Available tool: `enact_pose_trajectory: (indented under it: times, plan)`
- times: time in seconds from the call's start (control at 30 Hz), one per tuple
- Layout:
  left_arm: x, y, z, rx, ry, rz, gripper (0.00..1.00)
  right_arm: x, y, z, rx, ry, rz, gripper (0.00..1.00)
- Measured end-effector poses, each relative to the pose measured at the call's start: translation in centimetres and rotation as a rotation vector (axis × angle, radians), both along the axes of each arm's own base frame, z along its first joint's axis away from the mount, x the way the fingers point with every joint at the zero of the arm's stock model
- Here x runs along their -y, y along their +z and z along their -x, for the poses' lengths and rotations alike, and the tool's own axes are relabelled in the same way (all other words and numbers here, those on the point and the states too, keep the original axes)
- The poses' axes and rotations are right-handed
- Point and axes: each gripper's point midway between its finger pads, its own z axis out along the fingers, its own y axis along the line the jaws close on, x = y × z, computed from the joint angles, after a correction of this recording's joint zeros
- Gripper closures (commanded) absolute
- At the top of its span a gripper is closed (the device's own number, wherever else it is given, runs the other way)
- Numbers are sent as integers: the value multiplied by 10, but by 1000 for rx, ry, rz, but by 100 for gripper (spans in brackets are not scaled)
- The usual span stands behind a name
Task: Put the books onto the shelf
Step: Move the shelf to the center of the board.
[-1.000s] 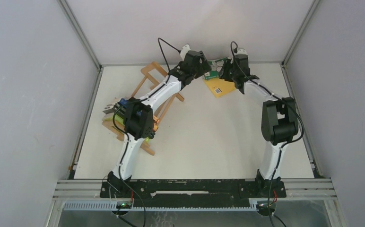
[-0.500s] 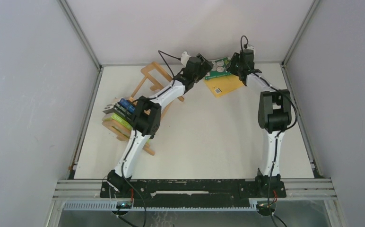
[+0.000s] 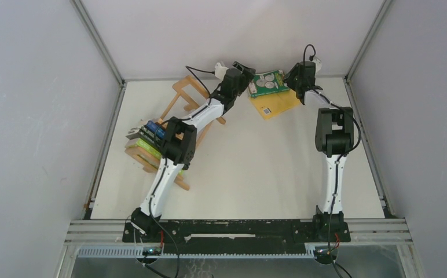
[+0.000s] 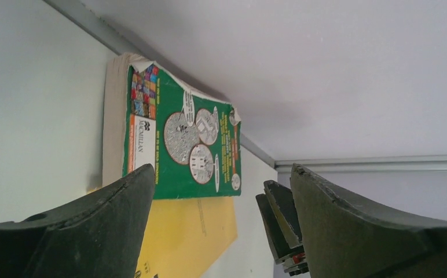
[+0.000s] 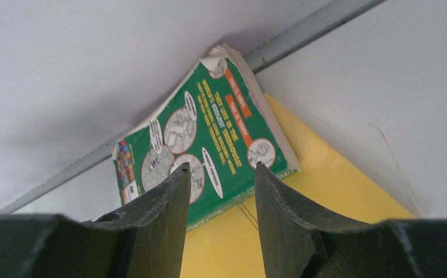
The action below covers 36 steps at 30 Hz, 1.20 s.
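From above, the left gripper (image 3: 245, 73) and right gripper (image 3: 296, 81) flank the green book (image 3: 269, 84), which lies on the yellow book (image 3: 277, 104) at the table's (image 3: 267, 168) far edge. The shelf (image 3: 184, 90) stands at the left with other books (image 3: 146, 135) on its near end.

In the left wrist view, the left gripper (image 4: 221, 174) gapes wide and holds nothing; the green book (image 4: 180, 145) lies beyond it.

In the right wrist view, the right gripper (image 5: 221, 168) is partly open and holds nothing, short of the green book (image 5: 209, 133).

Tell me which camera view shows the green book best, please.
The right wrist view: the green book looks largest there, its cover circles clear. The left wrist view shows it smaller and sideways; the top view shows it only tiny.
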Motion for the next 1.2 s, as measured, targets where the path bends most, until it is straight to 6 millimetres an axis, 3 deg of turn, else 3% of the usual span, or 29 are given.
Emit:
enact_pose_trajectory:
  times: [0.2, 0.47, 0.53, 0.77, 1.2]
  plan:
    - [-6, 1, -7, 10, 34, 44, 4, 5, 8, -20, 45, -38, -38, 48]
    - [-9, -53, -11, -74, 64, 52, 4, 14, -1, -35, 42, -75, -74, 49]
    - [-11, -59, -12, -89, 76, 51, 4, 15, -5, -35, 30, -79, -79, 49]
    - [-7, -41, -16, -69, 87, 103, 4, 15, -8, -45, 11, -84, -90, 49]
    - [-2, -32, -19, -59, 93, 139, 4, 33, -25, -56, -26, -119, -122, 48]
